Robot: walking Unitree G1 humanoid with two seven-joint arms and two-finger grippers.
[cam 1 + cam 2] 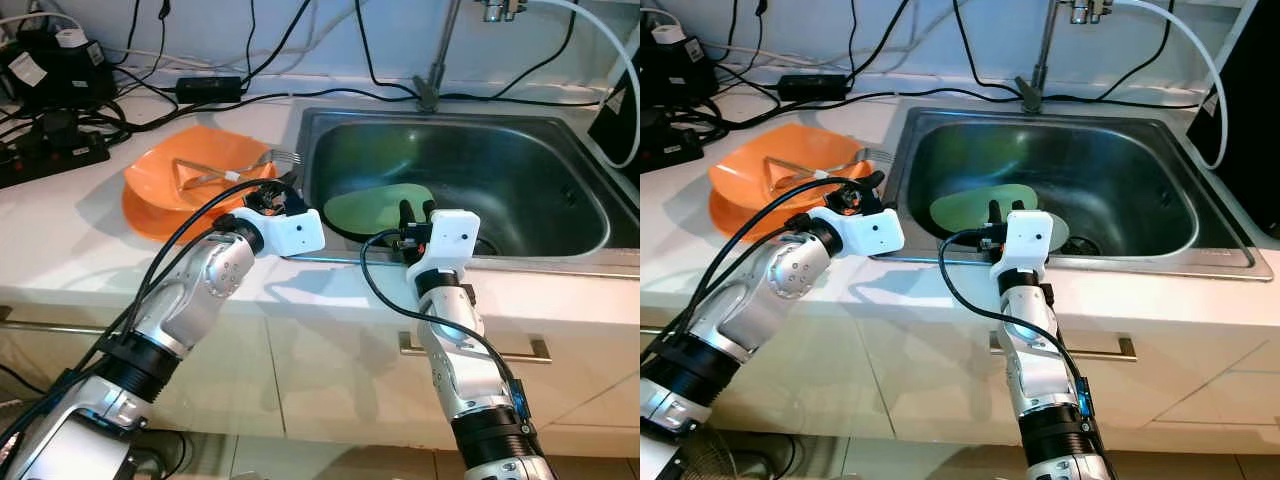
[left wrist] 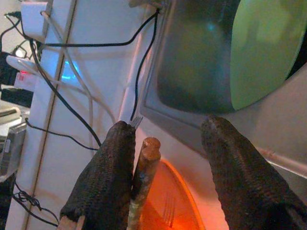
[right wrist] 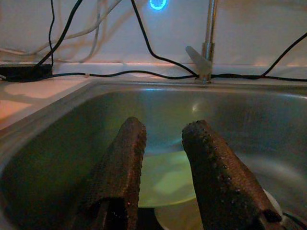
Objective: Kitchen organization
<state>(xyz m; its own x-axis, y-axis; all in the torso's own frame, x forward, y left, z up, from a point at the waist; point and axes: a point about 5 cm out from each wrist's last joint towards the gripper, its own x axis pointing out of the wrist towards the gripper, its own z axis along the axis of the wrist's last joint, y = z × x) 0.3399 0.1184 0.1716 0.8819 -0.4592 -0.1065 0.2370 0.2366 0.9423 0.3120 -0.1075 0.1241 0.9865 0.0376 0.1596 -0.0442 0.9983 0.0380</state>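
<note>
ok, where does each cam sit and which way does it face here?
Left eye, right eye: head stereo pair, looking down at the sink, green plate and orange plates; both silver arms show.
Left wrist: looks along the left gripper past a stick to the sink edge.
Right wrist: looks along the right gripper into the sink toward the faucet.
Every view shares the green plate.

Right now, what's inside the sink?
A green plate lies on the bottom of the sink, with the drain beside it. Between the right gripper's open fingers the plate's near edge shows, with a pale round dish by it.
</note>
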